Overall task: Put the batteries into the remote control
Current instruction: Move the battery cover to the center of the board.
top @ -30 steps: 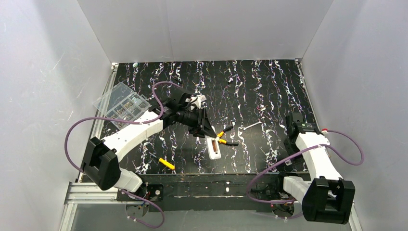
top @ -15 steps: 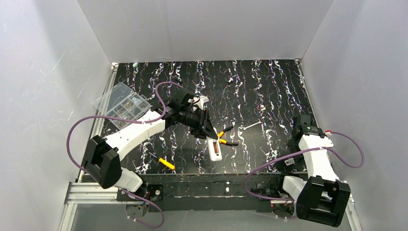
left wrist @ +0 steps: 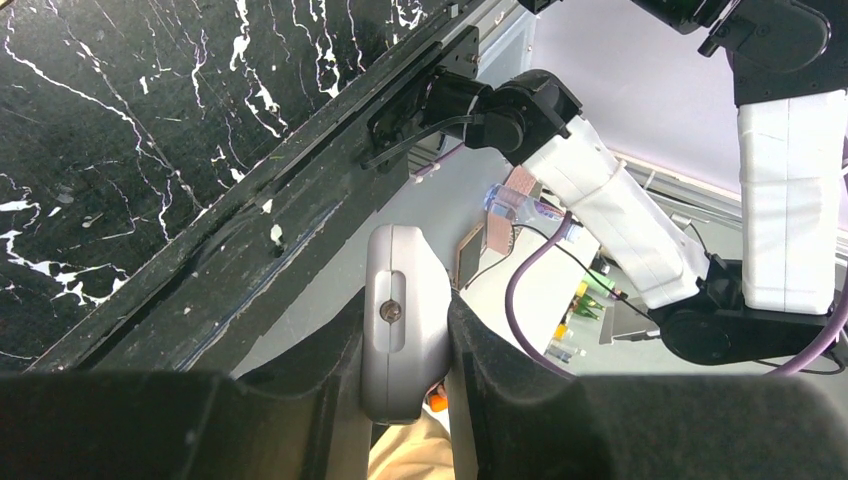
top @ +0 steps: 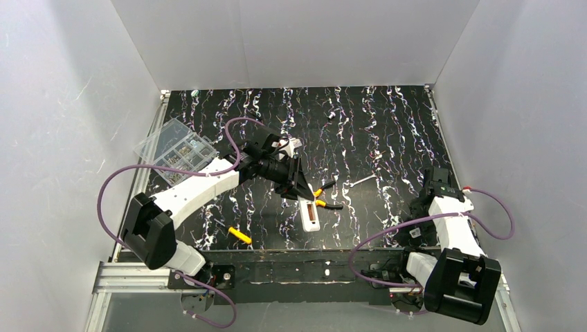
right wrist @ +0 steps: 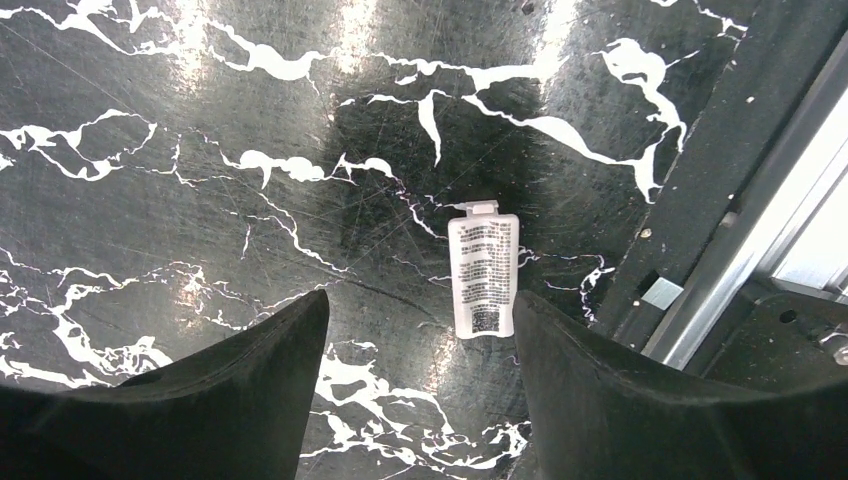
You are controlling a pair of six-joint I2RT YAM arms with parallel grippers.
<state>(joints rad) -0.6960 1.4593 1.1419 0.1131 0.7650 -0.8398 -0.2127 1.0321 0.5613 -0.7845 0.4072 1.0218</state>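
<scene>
The white remote control (top: pixel 311 216) is held up over the table's front middle, its brown recess facing up. My left gripper (top: pixel 296 187) is shut on its far end. In the left wrist view both black fingers press the remote control's (left wrist: pixel 405 330) grey-white shell, where a screw shows. A small orange bit (left wrist: pixel 437 400) peeks out beside its lower edge; I cannot tell whether it is one of the batteries. No battery shows plainly in the top view. My right gripper (right wrist: pixel 422 297) hangs open over the table at the right, holding nothing.
A small white printed plate with a tab (right wrist: pixel 483 275) lies just ahead of the right fingers, near the metal rail (right wrist: pixel 790 190). Yellow-and-black pliers (top: pixel 324 196) lie beside the remote. A yellow-handled tool (top: pixel 239 235) sits front left and a clear compartment box (top: pixel 176 147) back left.
My right arm has drawn back toward the near right corner, its jaws narrowing slightly while staying open. The left arm and the remote have barely shifted.
</scene>
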